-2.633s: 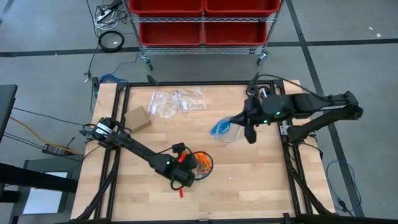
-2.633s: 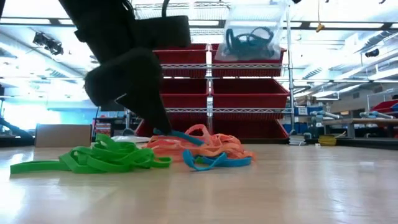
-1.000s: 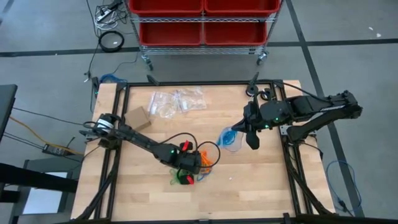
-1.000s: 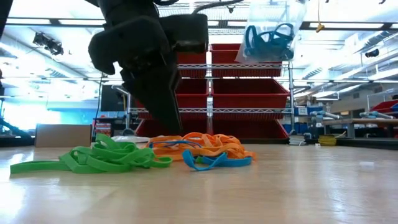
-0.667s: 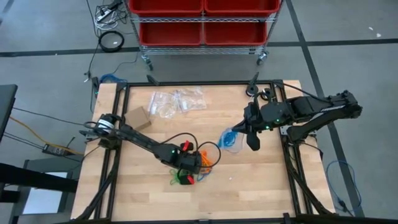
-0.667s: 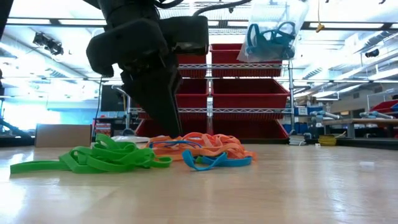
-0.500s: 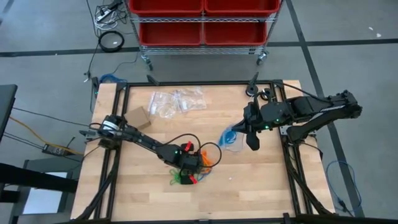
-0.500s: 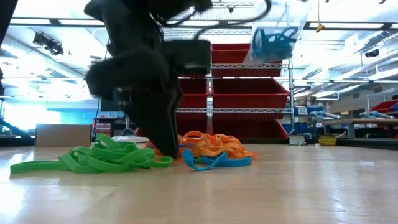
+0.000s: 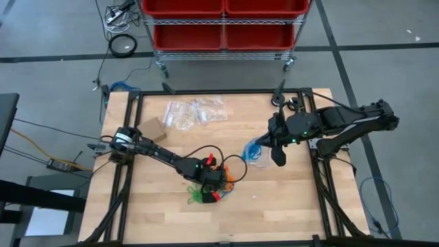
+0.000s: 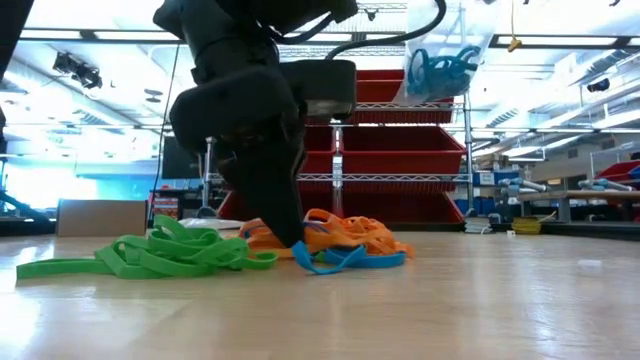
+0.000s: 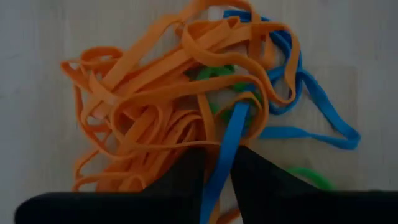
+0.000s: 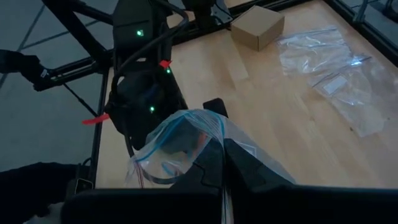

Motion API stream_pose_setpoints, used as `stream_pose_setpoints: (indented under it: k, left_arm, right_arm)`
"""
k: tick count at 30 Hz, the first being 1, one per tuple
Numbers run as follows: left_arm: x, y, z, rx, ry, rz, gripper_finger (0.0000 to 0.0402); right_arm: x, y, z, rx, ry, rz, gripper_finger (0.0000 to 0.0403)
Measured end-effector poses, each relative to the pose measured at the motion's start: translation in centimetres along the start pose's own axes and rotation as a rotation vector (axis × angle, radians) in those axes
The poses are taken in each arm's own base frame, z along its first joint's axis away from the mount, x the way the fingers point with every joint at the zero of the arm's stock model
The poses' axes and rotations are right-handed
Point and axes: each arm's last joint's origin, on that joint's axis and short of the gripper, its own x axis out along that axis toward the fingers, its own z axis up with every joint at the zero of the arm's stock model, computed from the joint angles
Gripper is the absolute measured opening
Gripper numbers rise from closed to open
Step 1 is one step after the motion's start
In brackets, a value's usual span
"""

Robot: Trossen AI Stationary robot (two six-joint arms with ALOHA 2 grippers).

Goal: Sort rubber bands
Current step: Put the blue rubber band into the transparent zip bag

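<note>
Rubber bands [image 10: 320, 240]: mostly unsorted. They sit in one heap on the table [image 9: 288, 206], front-centre in the high view, under the left arm's wrist. The orange tangle [image 11: 155, 106] is the bulk. The blue bands [image 11: 298, 93] are threaded through it. A few green bits [image 11: 214, 71] show underneath the orange. The low view shows a separate green pile [image 10: 150, 255] just beside the orange clump, touching or nearly so; hard to tell which.

Left gripper [image 11: 219, 168]: down in the heap, fingers narrowed on a single blue band [image 11: 227, 140] that runs between them. Looks like a pinch in progress; whether it's fully gripped isn't clear from the wrist view. The band is not lifted and is tangled in with the orange loops, so the pull may drag neighbours along.

Right gripper [image 12: 222, 163]: clamped on the edge of a clear bag [image 12: 186, 140], held off the table to the right of the heap, mouth towards the left arm. Blue bands [image 10: 440, 65] are visible inside the bag in the low view, so some blue is judged already sorted.

Left to do: remaining blue out of the heap and into the held bag. Nothing shows orange or green bagged. Spare empty bags [image 9: 195, 113] and a small cardboard box [image 9: 152, 130] sit at the far side of the table, well apart from the heap.

Estimate: early stage, one colour partway.
</note>
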Motion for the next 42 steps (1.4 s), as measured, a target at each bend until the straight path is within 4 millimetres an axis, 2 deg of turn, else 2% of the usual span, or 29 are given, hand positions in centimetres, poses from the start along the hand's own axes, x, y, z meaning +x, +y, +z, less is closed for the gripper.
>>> stream_pose_setpoints:
  k: [9,15,22,26,31,36,39,42]
  left_arm:
    - [-0.3,0.0,-0.1,-0.014,0.046,-0.008,0.0077]
    - [-0.3,0.0,-0.1,0.008,0.045,-0.009,0.0012]
    - [-0.8,-0.6,0.2,0.022,0.049,-0.012,0.0004]
    - [-3.0,-1.7,1.5,0.049,0.057,0.004,0.0003]
    - [-7.0,-3.1,3.5,0.106,0.053,0.029,0.0002]
    - [-10.4,-3.9,4.6,0.141,0.041,0.094,0.0001]
    - [-11.9,-3.9,5.0,0.148,0.036,0.141,0.0001]
    - [-12.4,-3.9,5.4,0.132,0.010,0.145,0.0001]
  right_arm:
    - [0.8,0.2,-0.1,-0.005,0.024,-0.004,0.0000]
    - [1.6,0.3,-0.2,-0.017,0.044,-0.013,0.0000]
    - [2.3,0.4,-0.4,-0.022,0.069,-0.014,0.0000]
    - [2.4,0.4,-0.4,-0.023,0.075,-0.012,0.0000]
    - [2.4,0.4,-0.4,-0.020,0.071,-0.008,0.0000]
    - [2.4,0.6,-0.3,-0.013,0.063,0.002,0.0000]
    - [2.4,1.0,-0.3,-0.017,0.049,0.020,0.0000]
    - [2.5,1.3,-0.3,-0.020,0.042,0.035,0.0000]
